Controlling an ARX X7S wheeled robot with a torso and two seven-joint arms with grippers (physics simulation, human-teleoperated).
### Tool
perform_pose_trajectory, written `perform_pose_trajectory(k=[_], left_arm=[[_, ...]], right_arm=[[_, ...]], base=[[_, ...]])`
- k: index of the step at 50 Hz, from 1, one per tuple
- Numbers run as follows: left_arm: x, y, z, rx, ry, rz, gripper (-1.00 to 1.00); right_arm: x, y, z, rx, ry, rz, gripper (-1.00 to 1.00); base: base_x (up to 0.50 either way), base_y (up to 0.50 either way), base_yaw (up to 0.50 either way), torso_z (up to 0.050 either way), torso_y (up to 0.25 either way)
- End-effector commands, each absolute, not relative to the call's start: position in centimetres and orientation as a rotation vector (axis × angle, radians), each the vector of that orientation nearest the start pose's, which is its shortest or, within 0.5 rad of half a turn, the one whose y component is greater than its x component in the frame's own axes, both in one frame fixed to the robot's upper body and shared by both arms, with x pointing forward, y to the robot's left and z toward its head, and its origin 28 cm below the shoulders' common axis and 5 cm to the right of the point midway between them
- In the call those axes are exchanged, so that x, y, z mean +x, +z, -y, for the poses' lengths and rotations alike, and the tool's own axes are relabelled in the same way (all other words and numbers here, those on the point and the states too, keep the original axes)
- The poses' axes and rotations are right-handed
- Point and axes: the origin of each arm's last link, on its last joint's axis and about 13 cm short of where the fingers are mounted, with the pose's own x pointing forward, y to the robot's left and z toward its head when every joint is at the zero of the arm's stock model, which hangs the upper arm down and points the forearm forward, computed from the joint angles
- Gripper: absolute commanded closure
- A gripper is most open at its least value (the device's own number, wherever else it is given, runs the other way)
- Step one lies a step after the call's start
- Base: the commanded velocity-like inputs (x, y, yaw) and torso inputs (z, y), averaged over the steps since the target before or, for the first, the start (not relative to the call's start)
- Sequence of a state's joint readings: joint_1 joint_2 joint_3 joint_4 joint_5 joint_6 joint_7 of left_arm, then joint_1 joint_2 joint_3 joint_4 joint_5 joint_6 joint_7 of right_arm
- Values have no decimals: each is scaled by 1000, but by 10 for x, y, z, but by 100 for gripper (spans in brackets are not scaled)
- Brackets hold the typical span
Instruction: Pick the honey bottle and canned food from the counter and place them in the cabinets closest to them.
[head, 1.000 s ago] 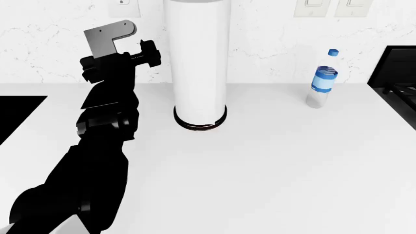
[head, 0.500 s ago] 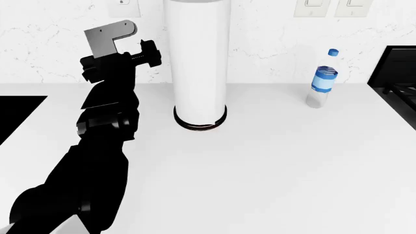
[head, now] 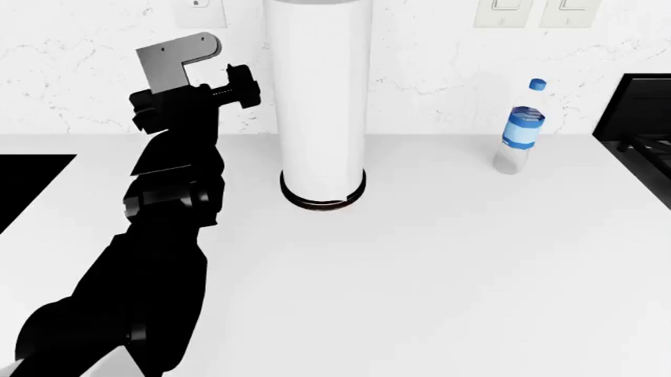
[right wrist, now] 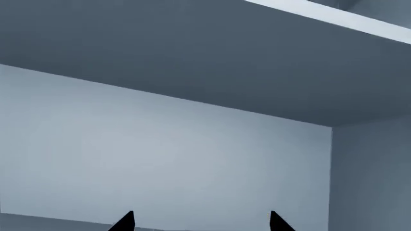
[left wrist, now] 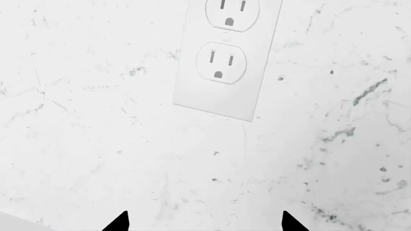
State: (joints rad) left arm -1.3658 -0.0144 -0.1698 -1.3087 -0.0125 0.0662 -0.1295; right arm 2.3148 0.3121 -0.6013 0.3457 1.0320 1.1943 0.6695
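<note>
Our left claw (left wrist: 203, 222) shows only two dark fingertips at the edge of its wrist view, standing apart with nothing between them, so we read it as released and empty. It faces the marbled white wall, with a double electrical outlet (left wrist: 228, 55) straight ahead. In the head view our left arm (head: 157, 228) reaches up over the white tabletop (head: 441, 275) toward that wall, just beside a tall white cylinder (head: 317, 102) standing on a dark ring base.

Our right claw (right wrist: 200, 222) is likewise spread and holds nothing. Its wrist view shows a blue-grey cabinet interior (right wrist: 160, 163) with a panel overhead. That arm does not show in the head view.

Farther out, a clear water bottle (head: 520, 129) with a blue label and cap stands upright near the wall, well apart from the cylinder. Light switches (head: 535, 12) sit on the wall above, and a dark appliance (head: 639, 118) borders the tabletop at the right.

Neither the honey bottle nor the canned food appears in any view, so we cannot place them. We judge the honey bottle would be light and smooth-sided, best taken around its rounded body below the neck. The can would be stiff and heavier, and safest gripped across its middle.
</note>
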Motion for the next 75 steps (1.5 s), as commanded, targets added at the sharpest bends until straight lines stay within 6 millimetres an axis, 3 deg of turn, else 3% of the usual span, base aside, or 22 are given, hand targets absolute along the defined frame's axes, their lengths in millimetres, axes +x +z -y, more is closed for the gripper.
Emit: perform_pose_trajectory(k=[1,28,59,67,73,74,75], left_arm=[[438,213,-216,-181,188,113,-100],[438,212,-216,-185,186,115,-100],[438,213,-216,-183,185,118,-100],[439,219,-214,-183,165,182,-100],[440,265,-213,-288,40,309,-100],[434,248,-210,-302,27,221,-100],[426,249,-211,-320,11,195,-100]], right_arm=[[199,570,84,-186,-128,602,-100],[184,568,79,-205,-111,666,-100],[190,558,81,-188,-79,620,-100],[205,536,79,-189,-6,508,-100],[216,511,83,-170,23,428,-100],[218,506,84,-163,30,415,-100],[219,501,85,-156,39,407,-100]], base=[[0,0,0,0,0],[-2,0,0,0,0],[-494,0,0,0,0],[-500,0,0,0,0],[-500,0,0,0,0],[-500,0,0,0,0],[-500,0,0,0,0]])
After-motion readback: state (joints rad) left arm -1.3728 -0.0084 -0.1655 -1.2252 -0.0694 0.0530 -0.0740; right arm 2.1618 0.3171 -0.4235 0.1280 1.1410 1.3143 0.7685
